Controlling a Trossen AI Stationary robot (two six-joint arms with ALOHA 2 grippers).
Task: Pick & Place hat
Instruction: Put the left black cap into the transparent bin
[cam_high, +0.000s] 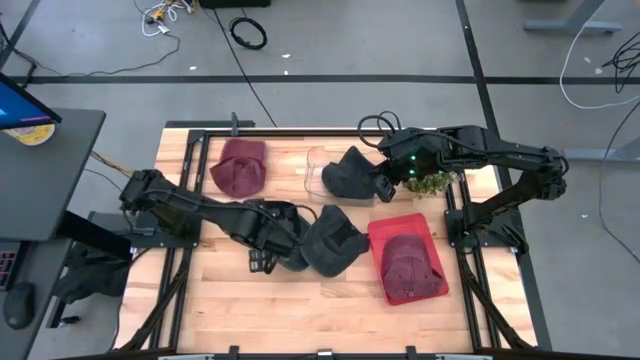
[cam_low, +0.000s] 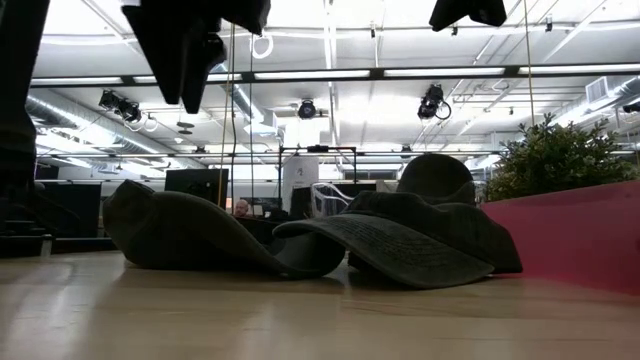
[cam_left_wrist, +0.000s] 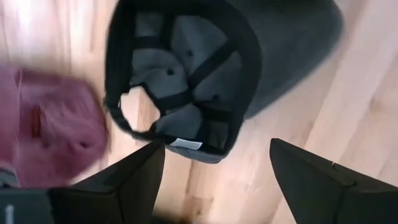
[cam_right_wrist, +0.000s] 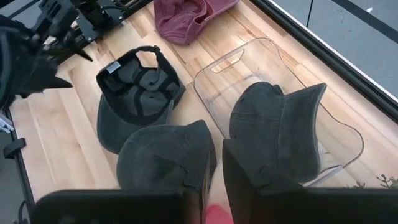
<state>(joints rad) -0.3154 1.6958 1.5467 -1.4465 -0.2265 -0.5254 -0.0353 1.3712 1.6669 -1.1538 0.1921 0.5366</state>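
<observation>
While upturned, dark cap (cam_left_wrist: 186, 93) lies beyond open left claw (cam_left_wrist: 214, 171)

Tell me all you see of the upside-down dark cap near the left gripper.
The dark cap lies crown down on the bare wooden table, its grey inside with black seam tape, a white label and the back strap opening showing. It looks like soft fabric. The open left gripper hovers above, not touching. Another dark cap lies close beside its brim.

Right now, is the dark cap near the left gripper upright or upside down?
Upside down: the dark cap lies with its inner seams and label facing up, below the open left gripper.
</observation>
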